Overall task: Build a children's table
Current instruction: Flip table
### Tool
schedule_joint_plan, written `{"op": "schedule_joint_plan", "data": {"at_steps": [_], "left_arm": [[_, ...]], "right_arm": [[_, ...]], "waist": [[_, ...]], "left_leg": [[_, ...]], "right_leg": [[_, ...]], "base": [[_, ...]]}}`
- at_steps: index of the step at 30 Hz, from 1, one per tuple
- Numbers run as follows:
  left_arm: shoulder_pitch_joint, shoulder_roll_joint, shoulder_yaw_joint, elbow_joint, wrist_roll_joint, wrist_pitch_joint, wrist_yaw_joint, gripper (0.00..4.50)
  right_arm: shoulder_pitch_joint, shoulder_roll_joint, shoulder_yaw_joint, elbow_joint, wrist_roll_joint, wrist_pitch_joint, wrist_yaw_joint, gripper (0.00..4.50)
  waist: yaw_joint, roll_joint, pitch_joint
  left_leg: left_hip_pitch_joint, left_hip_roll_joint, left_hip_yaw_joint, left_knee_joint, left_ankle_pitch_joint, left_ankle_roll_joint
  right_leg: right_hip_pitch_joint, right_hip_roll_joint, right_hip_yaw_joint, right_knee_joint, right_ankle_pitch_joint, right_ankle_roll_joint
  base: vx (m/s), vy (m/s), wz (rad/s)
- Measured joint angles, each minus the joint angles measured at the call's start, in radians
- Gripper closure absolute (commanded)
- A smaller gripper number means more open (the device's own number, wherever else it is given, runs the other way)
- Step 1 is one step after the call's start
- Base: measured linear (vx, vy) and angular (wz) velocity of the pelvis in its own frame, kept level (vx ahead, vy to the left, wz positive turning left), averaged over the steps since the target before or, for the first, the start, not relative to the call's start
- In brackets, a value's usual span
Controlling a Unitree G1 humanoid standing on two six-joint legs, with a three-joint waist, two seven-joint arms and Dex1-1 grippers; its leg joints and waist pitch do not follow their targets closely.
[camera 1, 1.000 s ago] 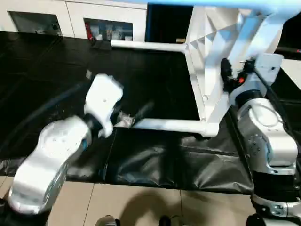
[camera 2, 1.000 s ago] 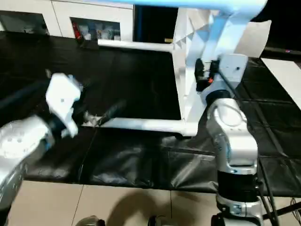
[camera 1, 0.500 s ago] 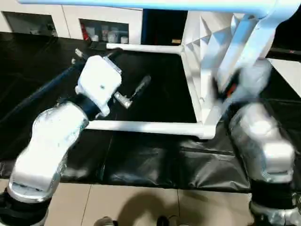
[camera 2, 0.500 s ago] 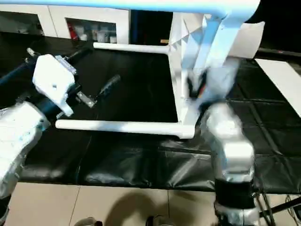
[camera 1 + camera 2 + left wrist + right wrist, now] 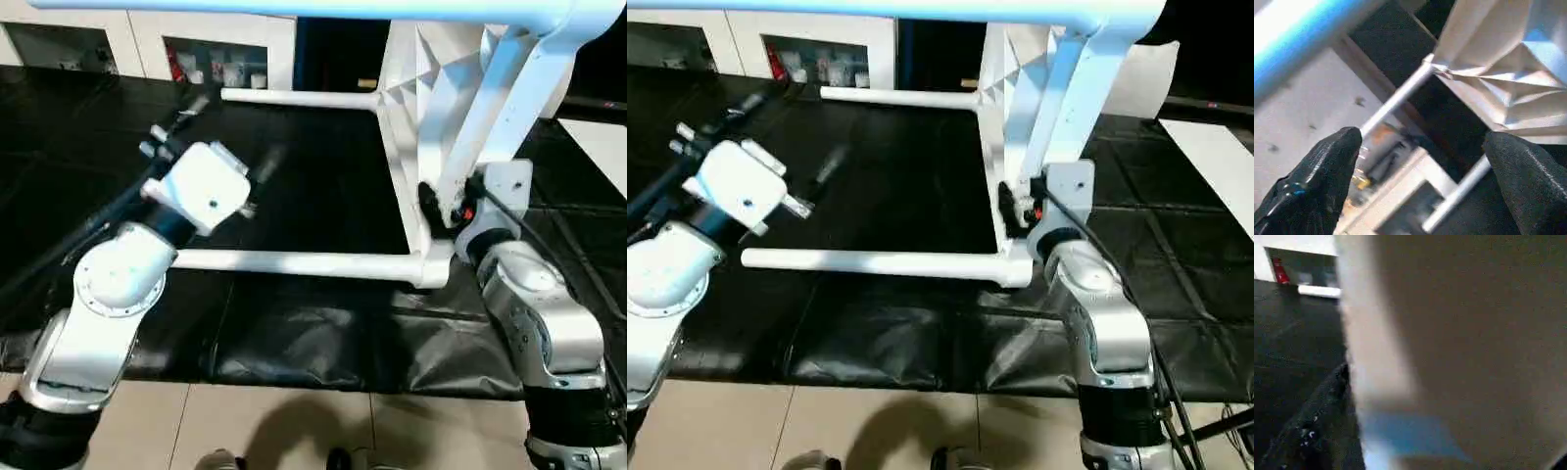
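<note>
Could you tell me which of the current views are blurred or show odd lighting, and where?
Right wrist view: the white table surface sits so close that it is a soft, featureless blur. Left wrist view: the left end effector's fingers are soft-edged, the ribbed underside clearer. Left eye view: the raised leg takes a blue tint, and the black cover shows grey sheen on its wrinkles.

Kids' table (image 5: 431, 127): smooth glossy white plastic; worktable (image 5: 323, 333) cover: creased, slightly shiny black sheet.

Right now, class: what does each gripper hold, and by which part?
Left gripper: open, holding nothing. Right gripper: at the children's table, against the tabletop's edge by the lower corner; grip cannot be told.
</note>
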Motion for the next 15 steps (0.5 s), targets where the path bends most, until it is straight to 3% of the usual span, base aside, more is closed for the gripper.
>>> {"op": "schedule_joint_plan", "data": {"at_steps": [5, 15], "left_arm": [[-0.007, 0.007, -0.006, 0.014, 0.132, -0.061, 0.092, 0.0], [-0.117, 0.005, 0.008, 0.106, 0.251, -0.134, 0.17, 0.0]], "right_arm": [[0.0, 0.01, 0.004, 0.013, -0.013, -0.007, -0.015, 0.02], [-0.005, 0.004, 0.037, 0.044, -0.046, -0.022, 0.008, 0.02]], "waist": [[0.0, 0.0, 0.0], [0.002, -0.003, -0.002]], "left_leg": [[0.0, 0.0, 0.0, 0.0, 0.0, 0.0], [0.002, 0.0, 0.0, 0.0, 0.0, 0.0]], "right_leg": [[0.0, 0.0, 0.0, 0.0, 0.0, 0.0], [0.001, 0.0, 0.0, 0.002, 0.001, -0.001]], "base": [[0.0, 0.0, 0.0], [0.0, 0.0, 0.0]]}}
